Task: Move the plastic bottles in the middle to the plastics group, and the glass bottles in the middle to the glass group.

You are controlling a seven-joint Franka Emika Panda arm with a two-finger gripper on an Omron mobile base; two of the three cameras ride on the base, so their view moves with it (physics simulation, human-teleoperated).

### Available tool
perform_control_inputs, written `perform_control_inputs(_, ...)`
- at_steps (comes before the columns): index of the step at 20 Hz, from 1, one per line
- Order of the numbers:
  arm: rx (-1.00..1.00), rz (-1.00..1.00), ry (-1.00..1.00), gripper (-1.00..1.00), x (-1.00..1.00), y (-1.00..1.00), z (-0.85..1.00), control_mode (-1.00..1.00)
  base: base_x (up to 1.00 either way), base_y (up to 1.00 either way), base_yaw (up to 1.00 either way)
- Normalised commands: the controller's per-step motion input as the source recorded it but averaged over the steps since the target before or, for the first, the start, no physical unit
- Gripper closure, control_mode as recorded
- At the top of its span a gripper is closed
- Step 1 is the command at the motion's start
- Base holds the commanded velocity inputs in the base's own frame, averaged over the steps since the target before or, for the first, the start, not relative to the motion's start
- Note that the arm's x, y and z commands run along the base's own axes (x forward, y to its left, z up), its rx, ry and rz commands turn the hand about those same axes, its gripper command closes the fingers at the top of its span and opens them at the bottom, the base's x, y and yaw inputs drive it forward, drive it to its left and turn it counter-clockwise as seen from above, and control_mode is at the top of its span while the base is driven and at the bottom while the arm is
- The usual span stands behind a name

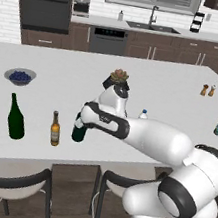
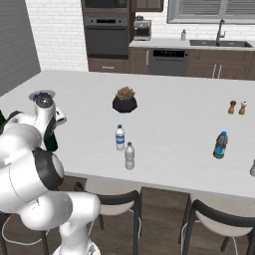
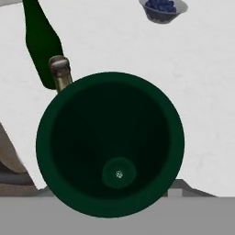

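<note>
The dark green straight-sided glass bottle (image 1: 78, 132) is upright at the white counter (image 1: 160, 89), near its front edge, with the robot's hand directly over its neck. In the hand view this glass bottle (image 3: 110, 144) is seen straight down from above, its mouth a small pale ring low in the round dark body, right where the gripper (image 1: 82, 121) points; the fingertips themselves are hidden behind the bottle, so whether they are clamped on the neck or merely around it cannot be told. Just beside the bottle, on its left in the left base view, stands the slim brown beer bottle (image 1: 55, 129), and further left the wide-based green wine bottle (image 1: 16, 117); both also show in the hand view, the beer bottle (image 3: 60, 72) touching the rim of the straight-sided bottle's outline and the wine bottle (image 3: 41, 43) behind it. A bowl of blueberries (image 1: 20, 76) sits farther back on the counter. Toward the middle stand two clear plastic water bottles (image 2: 120, 137) (image 2: 129, 156), near each other, with a potted succulent (image 2: 124, 99) behind them. Well apart, on the right, stands the blue-tinted bottle (image 2: 220, 145), with salt and pepper shakers (image 2: 237, 107) beyond.
</note>
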Motion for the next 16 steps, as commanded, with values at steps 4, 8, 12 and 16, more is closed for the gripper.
perform_control_inputs(4, -0.10, 0.03, 0.06, 1.00, 0.12, 0.31, 0.00, -1.00, 0.00, 0.00, 0.00)
perform_control_inputs(8, 0.00, 0.08, 0.10, 1.00, 0.03, 0.12, 0.00, -1.00, 0.00, 0.00, 0.00)
perform_control_inputs(12, 0.00, 0.05, 0.04, 1.00, 0.08, 0.01, 0.00, -1.00, 0.00, 0.00, 0.00)
perform_control_inputs(16, 0.00, 0.02, 0.00, 1.00, 0.04, 0.01, -0.04, -1.00, 0.00, 0.00, 0.00)
